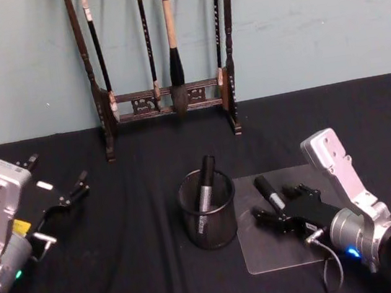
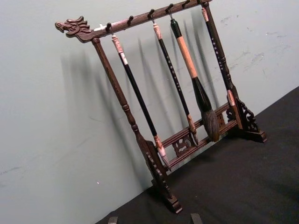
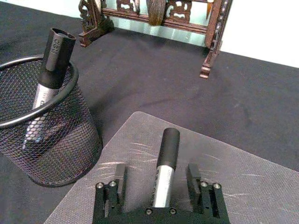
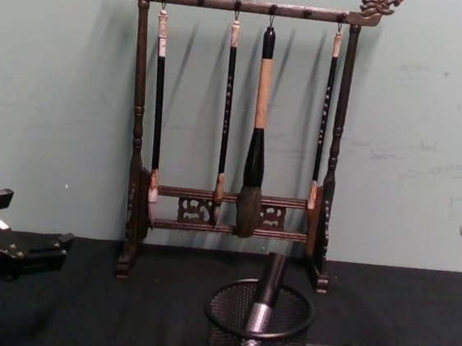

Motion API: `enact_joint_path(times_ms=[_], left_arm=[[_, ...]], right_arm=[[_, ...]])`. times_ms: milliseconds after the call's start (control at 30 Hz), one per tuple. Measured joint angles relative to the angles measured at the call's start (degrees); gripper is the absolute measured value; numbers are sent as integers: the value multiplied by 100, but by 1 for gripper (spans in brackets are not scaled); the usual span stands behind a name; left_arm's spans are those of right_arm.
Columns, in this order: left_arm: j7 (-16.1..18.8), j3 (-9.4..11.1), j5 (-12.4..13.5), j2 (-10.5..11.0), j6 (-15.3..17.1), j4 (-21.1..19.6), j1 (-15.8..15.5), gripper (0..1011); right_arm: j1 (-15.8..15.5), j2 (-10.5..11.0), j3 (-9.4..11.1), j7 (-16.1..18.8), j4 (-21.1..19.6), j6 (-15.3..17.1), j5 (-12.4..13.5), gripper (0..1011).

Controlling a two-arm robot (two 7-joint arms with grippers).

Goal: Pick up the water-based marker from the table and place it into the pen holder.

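1. Looking across a wide table draped in matte black cloth toward a pale green wall, with a tall dark wooden rack of hanging calligraphy brushes standing well beyond both grippers.
2. Sitting low over the work with the right gripper, its two black fingers spread wide, straddling a slim cylindrical marker with a grey barrel and black cap, not yet pinching it.
3. Finding that marker lying flat on a translucent grey mat, between the fingers, cap pointing away from the palm.
4. Noting the small round black wire-mesh pen holder near, just off the left side of the right gripper, already housing a second marker of the same kind that leans on the rim.
5. Judging the marker as light, rigid and smooth, so likely rolling or slipping under an off-centre squeeze; favouring a grip across the grey barrel, near its middle, rather than on the cap.
6. Seeing the left gripper parked far off to the other side, fingers apart, holding nothing.
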Motion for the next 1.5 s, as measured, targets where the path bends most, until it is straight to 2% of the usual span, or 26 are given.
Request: enact_joint_path(times_ms=[67, 133, 233, 333, 433, 533, 567, 667, 1067, 1200, 1233, 1300, 1367, 1500], left_arm=[[0, 0, 0, 0, 0, 0, 0, 1009], [0, 0, 0, 0, 0, 0, 0, 1009], [0, 0, 0, 0, 0, 0, 0, 1009], [0, 0, 0, 0, 0, 0, 0, 1009], [0, 0, 0, 0, 0, 0, 0, 1009], [0, 0, 0, 0, 0, 0, 0, 1009], [0, 0, 0, 0, 0, 0, 0, 1009], [0, 0, 0, 0, 0, -1, 0, 1009], [0, 0, 0, 0, 0, 0, 0, 1009], [0, 0, 0, 0, 0, 0, 0, 1009], [0, 0, 0, 0, 0, 0, 0, 1009], [0, 0, 0, 0, 0, 0, 0, 1009], [0, 0, 0, 0, 0, 0, 0, 1009], [0, 0, 0, 0, 0, 0, 0, 1009]], right_arm=[[0, 0, 0, 0, -1, 0, 1, 838], [0, 0, 1, 0, -4, 0, 1, 710], [0, 0, 0, 0, -5, 0, 1, 620], [0, 0, 0, 0, -6, 0, 1, 473], [0, 0, 1, 0, -6, 0, 1, 427], [0, 0, 1, 0, -6, 0, 1, 307], [0, 0, 1, 0, -6, 0, 1, 307], [0, 0, 1, 0, -6, 0, 1, 205], [1, 20, 0, 36, 4, -69, 19, 199], [-5, 31, 33, 48, 13, -302, 48, 199], [-33, 10, 104, 50, 15, -507, 126, 199], [-62, -15, 167, 46, 4, -635, 196, 199], [-119, -41, 251, 44, -41, -898, 318, 199], [-156, -45, 303, 84, -67, -1109, 417, 199]])
